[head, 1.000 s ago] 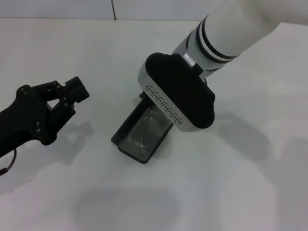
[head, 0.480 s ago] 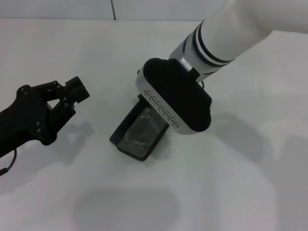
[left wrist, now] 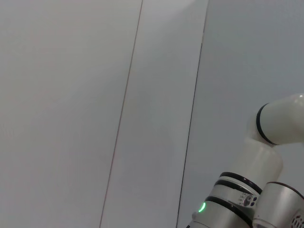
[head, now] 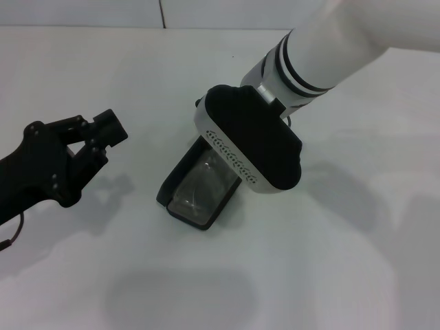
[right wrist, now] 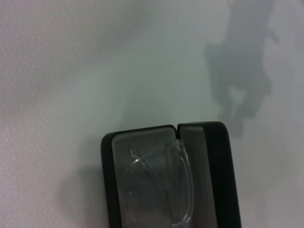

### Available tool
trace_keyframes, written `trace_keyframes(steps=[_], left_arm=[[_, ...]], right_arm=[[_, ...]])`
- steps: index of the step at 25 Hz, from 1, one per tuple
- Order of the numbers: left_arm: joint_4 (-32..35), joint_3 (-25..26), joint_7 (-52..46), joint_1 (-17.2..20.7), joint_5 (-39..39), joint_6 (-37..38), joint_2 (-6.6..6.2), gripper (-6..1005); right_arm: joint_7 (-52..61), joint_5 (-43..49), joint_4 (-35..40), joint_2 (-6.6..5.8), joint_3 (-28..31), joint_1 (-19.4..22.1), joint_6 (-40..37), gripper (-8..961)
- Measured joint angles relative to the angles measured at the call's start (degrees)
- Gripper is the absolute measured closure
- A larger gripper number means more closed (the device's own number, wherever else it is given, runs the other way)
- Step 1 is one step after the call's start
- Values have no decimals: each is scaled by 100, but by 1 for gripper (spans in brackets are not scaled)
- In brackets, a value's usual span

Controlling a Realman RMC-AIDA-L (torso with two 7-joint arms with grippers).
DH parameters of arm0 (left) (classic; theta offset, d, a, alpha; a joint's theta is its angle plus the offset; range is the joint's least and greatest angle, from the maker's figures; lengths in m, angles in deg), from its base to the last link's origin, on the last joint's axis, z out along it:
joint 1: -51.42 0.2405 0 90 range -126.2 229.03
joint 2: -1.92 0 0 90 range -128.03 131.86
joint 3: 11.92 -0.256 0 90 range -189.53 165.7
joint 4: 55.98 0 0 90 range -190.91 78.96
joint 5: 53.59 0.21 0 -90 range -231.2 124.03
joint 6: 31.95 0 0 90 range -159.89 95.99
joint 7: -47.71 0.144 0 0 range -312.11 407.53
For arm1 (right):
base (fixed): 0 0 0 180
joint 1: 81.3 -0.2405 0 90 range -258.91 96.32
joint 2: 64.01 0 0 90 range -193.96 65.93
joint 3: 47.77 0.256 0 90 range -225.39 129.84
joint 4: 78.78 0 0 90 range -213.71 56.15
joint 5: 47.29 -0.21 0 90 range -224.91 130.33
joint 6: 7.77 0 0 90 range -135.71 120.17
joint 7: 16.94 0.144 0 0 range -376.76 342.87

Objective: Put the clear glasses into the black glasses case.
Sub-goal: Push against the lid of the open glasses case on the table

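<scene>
In the head view, the black glasses case (head: 196, 192) is seen open on the white table (head: 330, 261), with the clear glasses (head: 199, 187) lying inside on the grey lining. The right gripper (head: 251, 141) is positioned directly over the far end of the case; its finger state cannot be told. The left gripper (head: 96, 137) is held well apart from the case, fingers nearly closed. In the left wrist view, only a wall and the right arm (left wrist: 259, 190) are shown. In the right wrist view, the glasses (right wrist: 159, 187) are seen resting within the case (right wrist: 216, 175).
</scene>
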Motion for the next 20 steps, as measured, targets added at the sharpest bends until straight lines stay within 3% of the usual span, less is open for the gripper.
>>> trace_keyframes(steps=[20], left_arm=[[2,82,-21,17,0,-2,-35,860]], right_arm=[[448,378,503,-12,22,15,-415,849]])
